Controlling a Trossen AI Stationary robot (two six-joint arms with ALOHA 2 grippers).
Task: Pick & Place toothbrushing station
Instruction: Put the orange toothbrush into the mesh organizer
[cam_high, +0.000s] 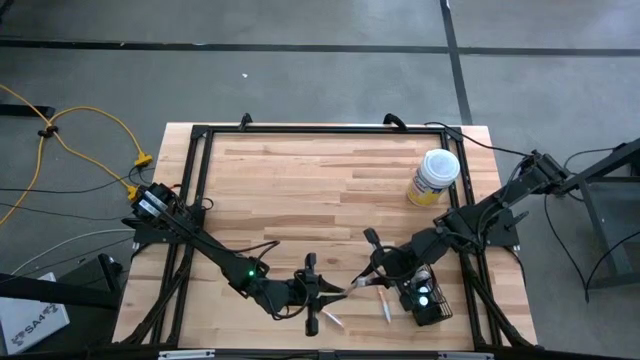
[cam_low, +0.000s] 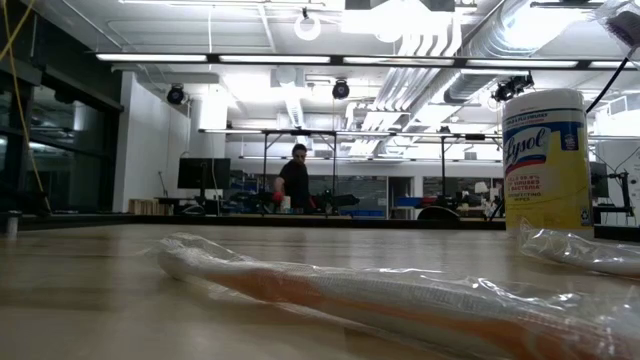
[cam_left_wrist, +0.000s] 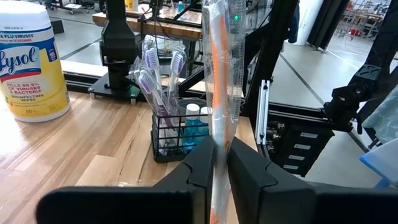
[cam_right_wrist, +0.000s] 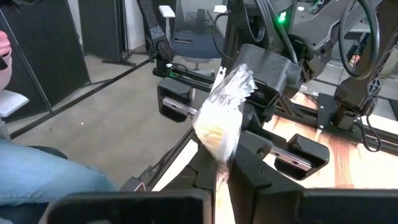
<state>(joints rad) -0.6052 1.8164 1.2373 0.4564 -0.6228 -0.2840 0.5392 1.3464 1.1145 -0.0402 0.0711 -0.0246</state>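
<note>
Both grippers pinch same wrapped toothbrush (cam_left_wrist: 219, 81), one at each end: left gripper (cam_left_wrist: 219, 163) fingers squeeze one end, right gripper (cam_right_wrist: 225, 167) fingers squeeze crinkly wrapper at other end. Looks like hand-over, mid-air.

Black mesh basket (cam_left_wrist: 176, 132) sits just past right fingers, near counter (cam_high: 300, 190) front edge. Some brushes already stand inside. More wrapped brushes (cam_high: 386, 308) lie on counter below fingers. Yellow canister (cam_high: 433, 177) well apart, so room is free.

The wooden table (cam_high: 300, 190) bears a yellow canister (cam_high: 434, 178), black mesh basket (cam_high: 428, 303) and wrapped toothbrushes (cam_high: 385, 305).
</note>
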